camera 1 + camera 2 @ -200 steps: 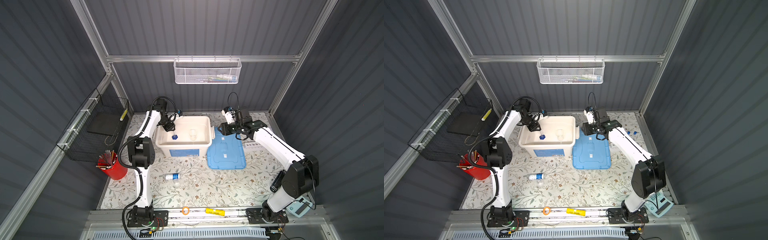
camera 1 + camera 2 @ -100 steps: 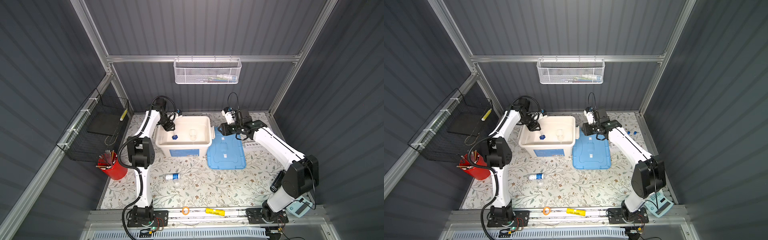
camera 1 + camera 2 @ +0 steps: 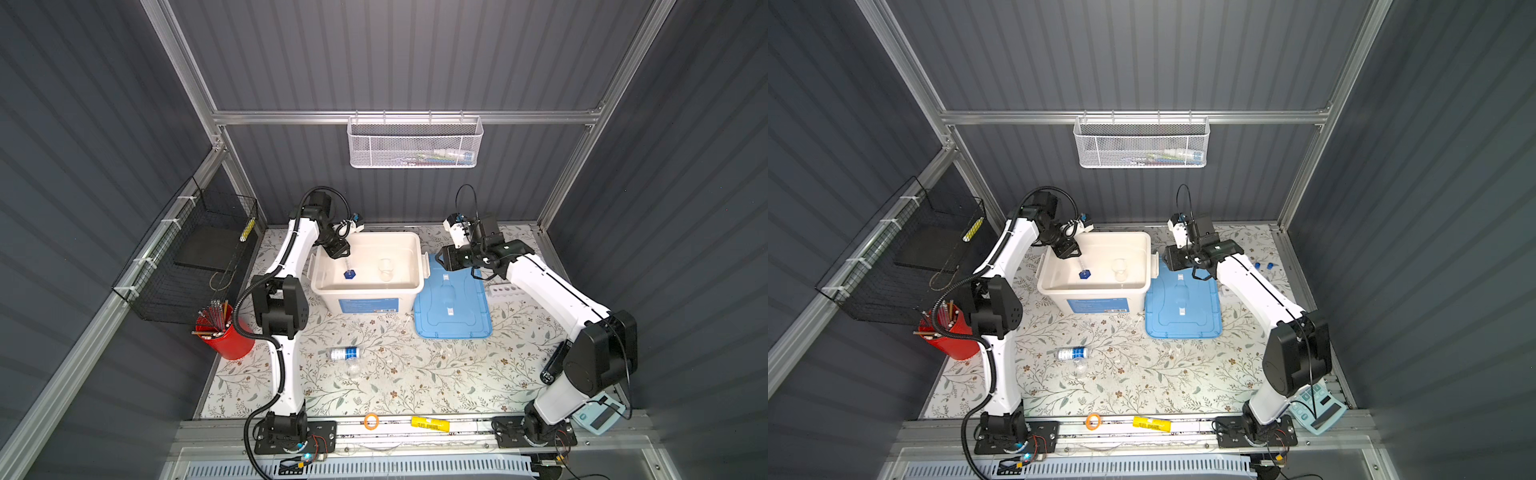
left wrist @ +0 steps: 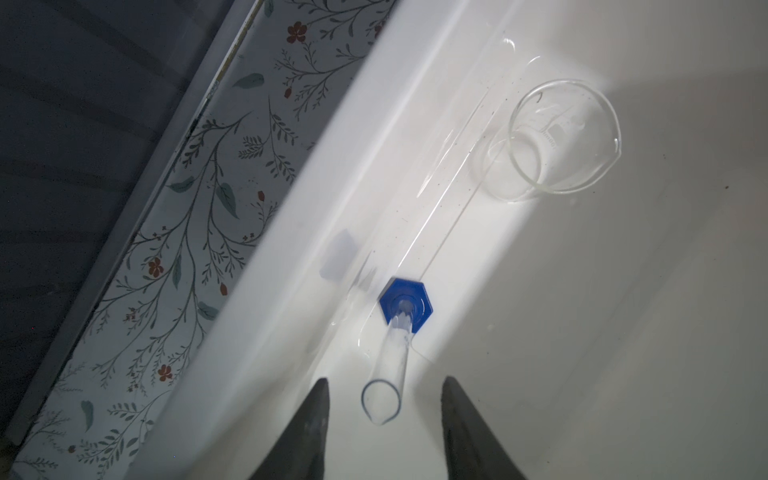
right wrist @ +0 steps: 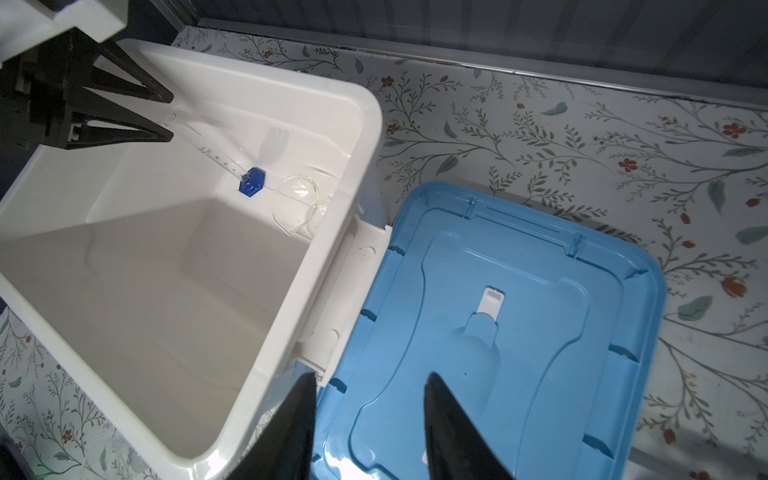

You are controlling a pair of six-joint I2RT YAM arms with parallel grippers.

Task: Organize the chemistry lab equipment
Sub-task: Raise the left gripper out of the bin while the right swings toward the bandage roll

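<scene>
In the white bin (image 4: 316, 187), the left gripper (image 4: 384, 379) spreads its fingers around the faint clear cylinder (image 4: 395, 345), not touching. The right gripper (image 5: 370, 374) spreads its fingers over the blue lid (image 5: 540, 332).

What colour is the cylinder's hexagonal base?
Blue. The hexagonal base shows best in the left wrist view.

1. Clear graduated cylinder on a blue hexagonal base (image 5: 224, 163): dark scale marks with tiny numerals run along the tube. The topmost looks like "10"; the others are too small to be sure of.
2. Clear glass beaker (image 4: 565, 137): small printed marking on its wall, unreadable.
3. White plastic bin (image 3: 365, 287): blue label (image 3: 365, 305) on the front wall, print too small to read.
4. White blue-labelled bottle (image 3: 344, 354): label text unreadable.
5. Yellow strip (image 3: 430, 424): dark print, unreadable.
</scene>
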